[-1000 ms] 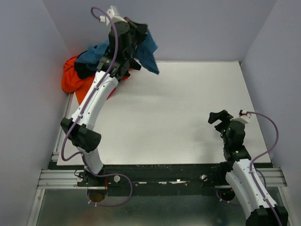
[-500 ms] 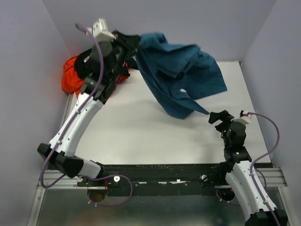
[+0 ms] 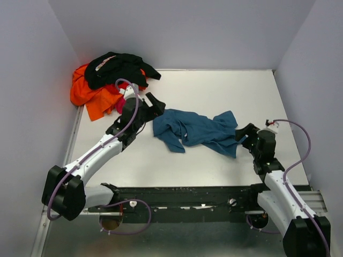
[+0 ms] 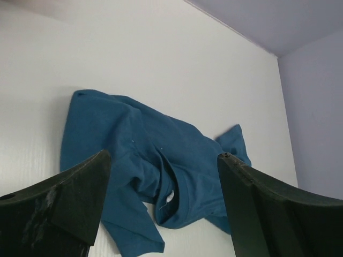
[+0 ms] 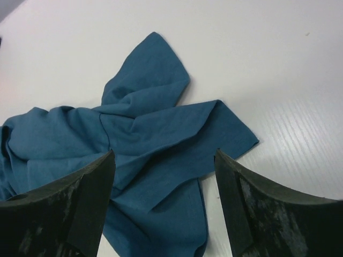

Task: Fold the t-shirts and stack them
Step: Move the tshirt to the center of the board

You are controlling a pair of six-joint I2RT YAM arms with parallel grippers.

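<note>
Top external view: the teal shirt (image 3: 195, 130) lies crumpled, with bare bench (image 3: 214, 91) at its 12 and 6 o'clock. The left pincer (image 3: 157, 105) at its 9 o'clock edge and the right pincer (image 3: 242, 133) at 3 both stand apart.

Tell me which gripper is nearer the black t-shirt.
Left. The left gripper sits close to the black t-shirt, on its nearer side; the right gripper is across the table, past the teal-blue t-shirt.

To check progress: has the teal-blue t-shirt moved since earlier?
Yes. The teal-blue t-shirt left the clothes pile in the far-left corner and lies crumpled in the middle of the table.
</note>
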